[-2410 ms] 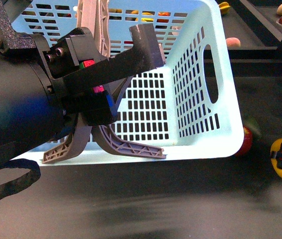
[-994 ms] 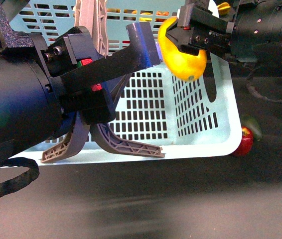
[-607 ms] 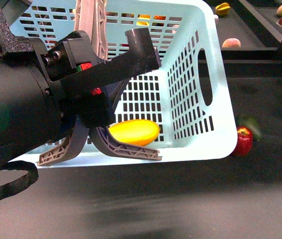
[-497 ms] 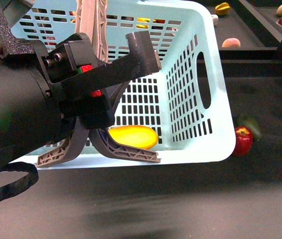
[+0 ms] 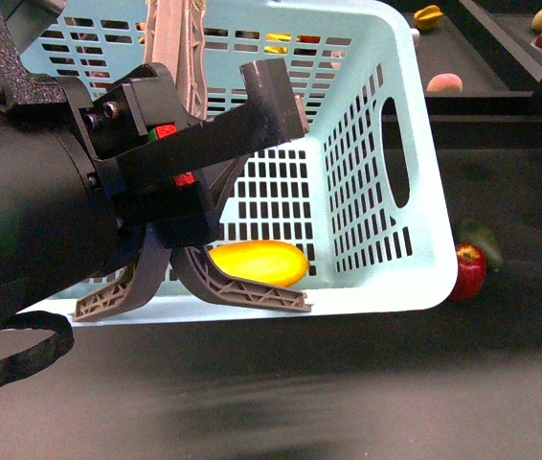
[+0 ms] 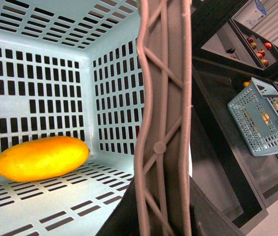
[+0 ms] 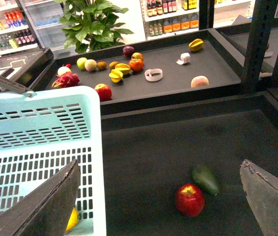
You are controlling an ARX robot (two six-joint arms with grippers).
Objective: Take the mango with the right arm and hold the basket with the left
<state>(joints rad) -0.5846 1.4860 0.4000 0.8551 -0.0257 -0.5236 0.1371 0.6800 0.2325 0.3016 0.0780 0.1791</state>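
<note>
The yellow-orange mango lies on the floor of the pale turquoise basket; it also shows in the left wrist view and as a sliver in the right wrist view. My left gripper is shut on the basket's grey-brown swing handle and holds the basket tilted. My right gripper is open and empty, its jaws spread wide above the black table to the right of the basket. It is out of the front view.
A red apple and a dark green oval fruit lie on the black table right of the basket, also in the right wrist view (apple, green fruit). A back tray holds several fruits. Another basket sits farther off.
The right gripper carried the mango over the basket, let it go and withdrew from the front view. The mango now lies inside the basket. The left gripper keeps its hold.
</note>
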